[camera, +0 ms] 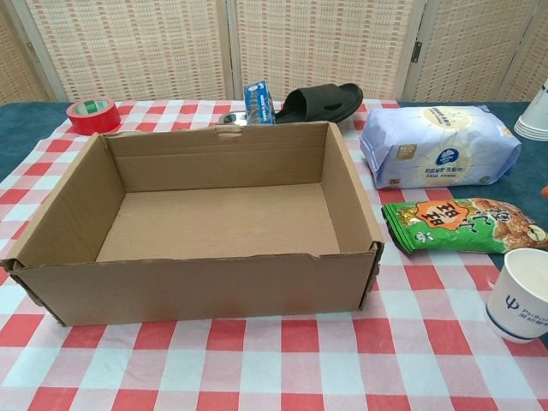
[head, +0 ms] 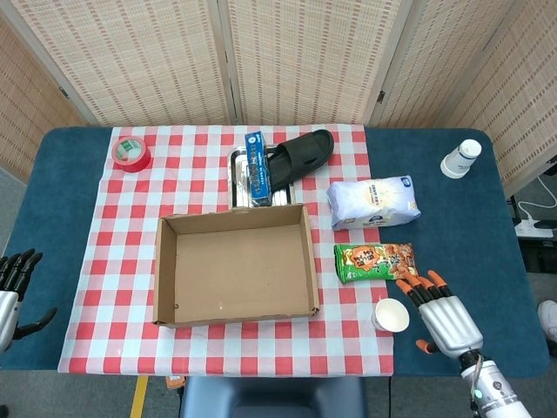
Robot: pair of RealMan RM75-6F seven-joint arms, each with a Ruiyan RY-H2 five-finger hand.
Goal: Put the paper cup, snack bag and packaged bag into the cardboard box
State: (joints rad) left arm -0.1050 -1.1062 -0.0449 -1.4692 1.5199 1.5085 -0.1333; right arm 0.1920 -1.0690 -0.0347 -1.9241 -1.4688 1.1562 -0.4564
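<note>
Paper cup (head: 391, 314) stands upright at the near right corner of the checked cloth (head: 130, 244), just right of the cardboard box (head: 235, 264), whose open top is empty so all three items remain to be loaded. Snack bag (head: 376, 261) lies flat just beyond the cup, and the white packaged bag (head: 373, 202) lies farther again; all three sit on the box's right side, within reach of my right hand (head: 441, 314). That hand hovers just right of the cup with fingers spread and nothing in it, seemingly placed to close on the snack bag first, though whether a fingertip touches the snack bag is unclear from above. My left hand (head: 12, 287) waits at the far left table edge, fingers apart, holding nothing, well apart from the box.
</note>
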